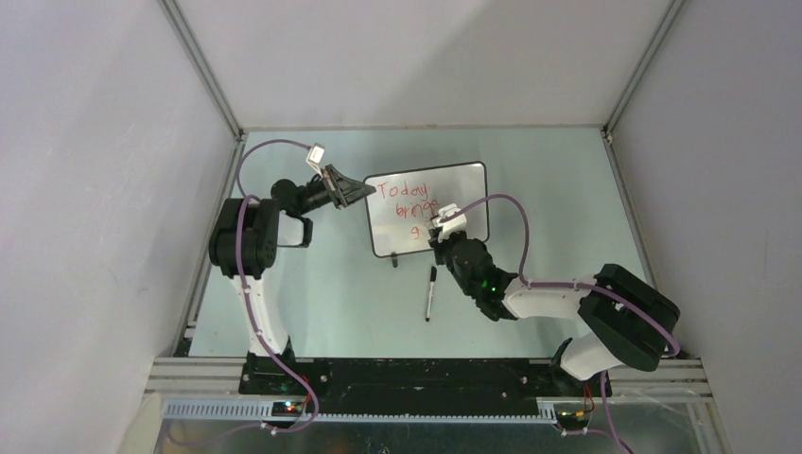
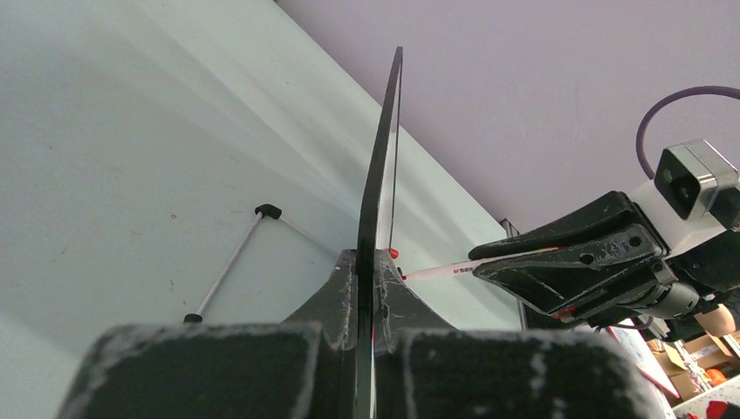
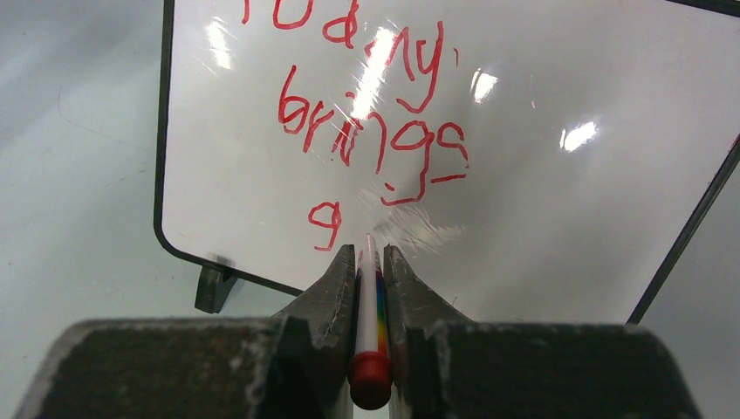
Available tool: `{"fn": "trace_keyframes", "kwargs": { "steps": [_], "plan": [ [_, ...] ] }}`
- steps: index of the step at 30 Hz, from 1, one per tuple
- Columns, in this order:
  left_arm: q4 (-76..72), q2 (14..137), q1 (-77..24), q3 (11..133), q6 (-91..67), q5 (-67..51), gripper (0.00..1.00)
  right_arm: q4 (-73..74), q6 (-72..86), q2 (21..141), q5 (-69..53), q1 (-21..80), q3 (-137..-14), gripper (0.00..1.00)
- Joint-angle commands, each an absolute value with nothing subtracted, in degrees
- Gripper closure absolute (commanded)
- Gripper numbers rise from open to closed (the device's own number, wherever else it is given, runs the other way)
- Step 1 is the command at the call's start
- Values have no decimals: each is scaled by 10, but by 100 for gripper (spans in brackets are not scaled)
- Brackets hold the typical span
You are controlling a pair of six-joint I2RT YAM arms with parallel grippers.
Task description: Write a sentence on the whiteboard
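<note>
The whiteboard point(image 1: 468, 189) stands tilted at mid-table, and my left gripper point(image 1: 364, 192) is shut on its left edge. In the left wrist view the board's black edge point(image 2: 380, 175) runs up from between the left gripper point(image 2: 368, 262) fingers. The sentence point(image 1: 409, 203) in red reads "Today", "brings" and a lone "g" point(image 3: 325, 223). My right gripper point(image 3: 369, 251) is shut on a white marker with a red end cap point(image 3: 368, 305), whose tip is at the board face point(image 3: 541, 201) just right of the "g". The marker point(image 2: 441, 271) and the right gripper point(image 2: 558, 262) also show beside the board.
A second marker with black ends point(image 1: 430, 293) lies on the table in front of the board. The board's small black foot point(image 3: 214, 286) rests on the table. Grey enclosure walls with metal posts point(image 1: 203, 71) ring the table.
</note>
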State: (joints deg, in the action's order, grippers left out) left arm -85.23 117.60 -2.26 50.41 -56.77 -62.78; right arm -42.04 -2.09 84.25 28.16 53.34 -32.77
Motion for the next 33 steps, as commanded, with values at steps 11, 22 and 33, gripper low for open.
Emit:
{"fn": "trace_keyframes", "kwargs": {
  "steps": [11,22,33],
  "plan": [
    [-879,1170,-18,509,-554,-626,100,-467,-41,864,287,533,-347,100],
    [-879,1170,-18,508,-554,-625,100,-470,-53,876,292,539,-368,100],
    [-879,1170,-18,508,-554,-626,100,-466,-60,878,306,541,-370,100]
  ]
}}
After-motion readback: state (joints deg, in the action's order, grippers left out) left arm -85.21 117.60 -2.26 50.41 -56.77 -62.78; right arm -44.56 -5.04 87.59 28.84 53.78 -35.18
